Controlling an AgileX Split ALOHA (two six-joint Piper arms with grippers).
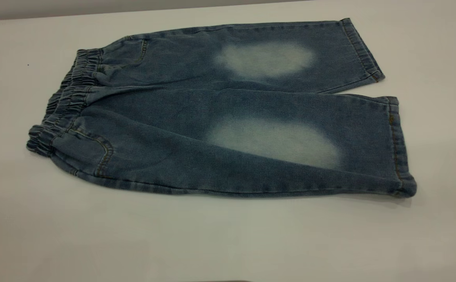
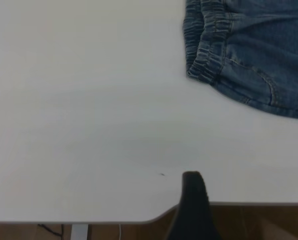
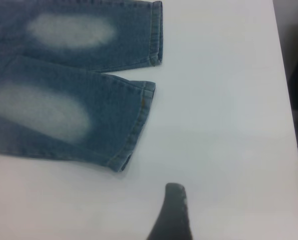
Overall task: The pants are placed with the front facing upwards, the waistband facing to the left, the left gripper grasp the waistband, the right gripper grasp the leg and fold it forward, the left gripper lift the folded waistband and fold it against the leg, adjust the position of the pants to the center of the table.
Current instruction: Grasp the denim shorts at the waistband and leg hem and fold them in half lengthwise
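Blue denim pants (image 1: 220, 117) lie flat on the white table (image 1: 95, 235), front up, with two pale faded patches on the legs. The elastic waistband (image 1: 65, 100) points left and both leg hems (image 1: 398, 145) point right. Neither arm shows in the exterior view. My left gripper (image 2: 235, 207) hangs over the table's edge, well short of the waistband corner (image 2: 204, 60); only one dark finger (image 2: 193, 200) shows, with nothing beside it. My right gripper (image 3: 214, 212) hovers over bare table short of the nearer leg hem (image 3: 136, 125), open and empty, one finger (image 3: 174, 210) visible.
The table's edge (image 2: 114, 220) runs close under the left gripper, with brown floor beyond it. In the right wrist view the table ends at a grey strip (image 3: 294, 60). Bare tabletop surrounds the pants on all sides.
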